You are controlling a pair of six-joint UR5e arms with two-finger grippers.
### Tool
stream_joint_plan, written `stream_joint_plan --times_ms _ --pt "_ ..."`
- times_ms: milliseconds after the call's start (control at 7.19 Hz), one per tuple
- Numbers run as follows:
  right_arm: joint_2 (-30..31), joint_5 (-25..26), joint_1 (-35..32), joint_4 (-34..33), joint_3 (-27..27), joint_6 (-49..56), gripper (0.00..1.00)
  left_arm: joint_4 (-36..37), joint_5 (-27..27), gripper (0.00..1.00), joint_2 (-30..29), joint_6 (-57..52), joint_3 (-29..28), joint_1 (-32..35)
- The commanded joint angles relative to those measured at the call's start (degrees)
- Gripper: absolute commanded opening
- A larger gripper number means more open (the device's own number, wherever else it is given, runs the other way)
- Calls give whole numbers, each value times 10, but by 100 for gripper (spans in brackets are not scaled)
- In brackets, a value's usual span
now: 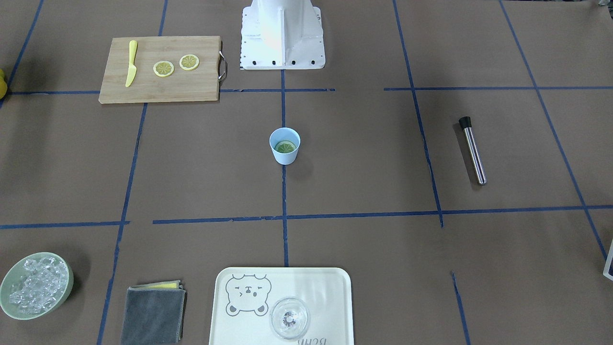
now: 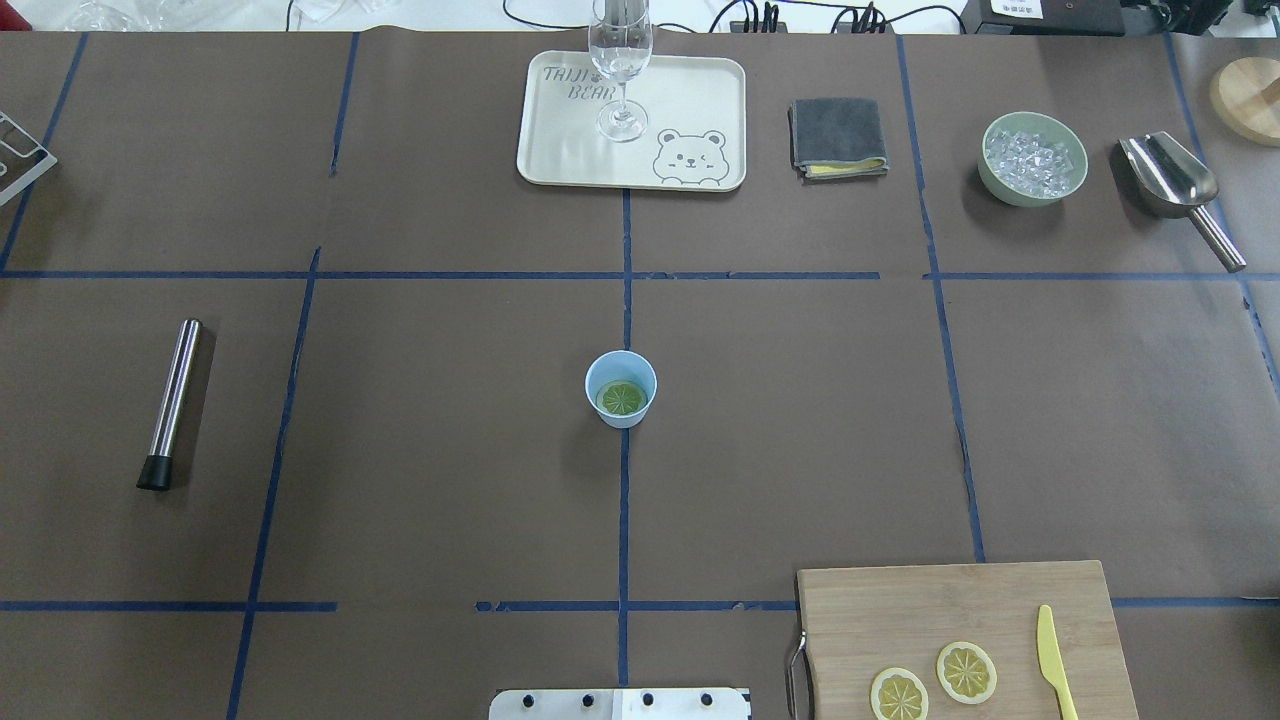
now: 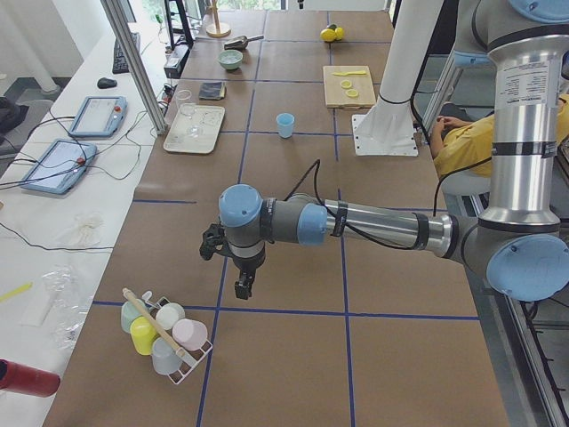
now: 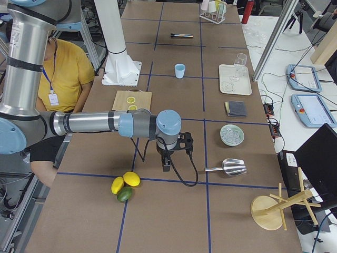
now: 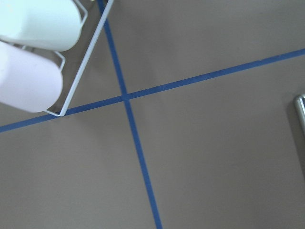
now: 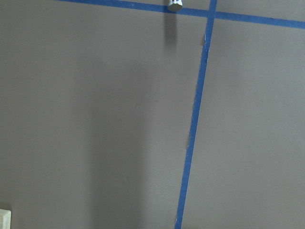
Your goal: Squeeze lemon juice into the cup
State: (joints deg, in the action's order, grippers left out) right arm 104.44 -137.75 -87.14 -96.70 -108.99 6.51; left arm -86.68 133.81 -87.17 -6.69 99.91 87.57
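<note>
Around the cup [image 2: 621, 420]: board [image 2: 950, 600], tray [image 2: 560, 150], rod [image 2: 176, 395]

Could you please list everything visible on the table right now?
cup: one, light blue, table centre.
lemon slice: one, greenish-looking, inside cup.
lemon slices: two, yellow, on cutting board.
cutting board: one, wooden, robot's near right.
knife: one, yellow, on board.
metal rod: one, silver, black-capped, robot's left.
tray: one, cream, far edge.
glass: one, clear, on tray.
cloth: one, grey, beside tray.
bowl: one, pale green, holding ice, far right.
scoop: one, metal, beside bowl.
left gripper: one, dark, above bare table; jaws unclear.
right gripper: one, dark, above bare table; jaws unclear.
</note>
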Motion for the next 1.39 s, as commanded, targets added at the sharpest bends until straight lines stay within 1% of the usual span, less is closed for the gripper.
stream_joint_plan --times_ms 0,278,557,835,974,1252 --pt "-1 -2 -3 1 4 -2 100 5 0 100 1 -4 -2 2" --pt "7 -3 -3 3 0 0 100 3 0 100 -1 -6 -9 1" --pt "2 1 -2 4 5 0 100 5 4 100 1 0 -8 2" --pt "2 -1 -3 5 1 -1 100 4 4 100 27 0 3 2" --pt "1 0 -3 5 -1 -1 100 5 1 100 37 1 36 2" --pt "0 -2 -3 5 -1 -1 100 2 6 100 34 -3 39 2"
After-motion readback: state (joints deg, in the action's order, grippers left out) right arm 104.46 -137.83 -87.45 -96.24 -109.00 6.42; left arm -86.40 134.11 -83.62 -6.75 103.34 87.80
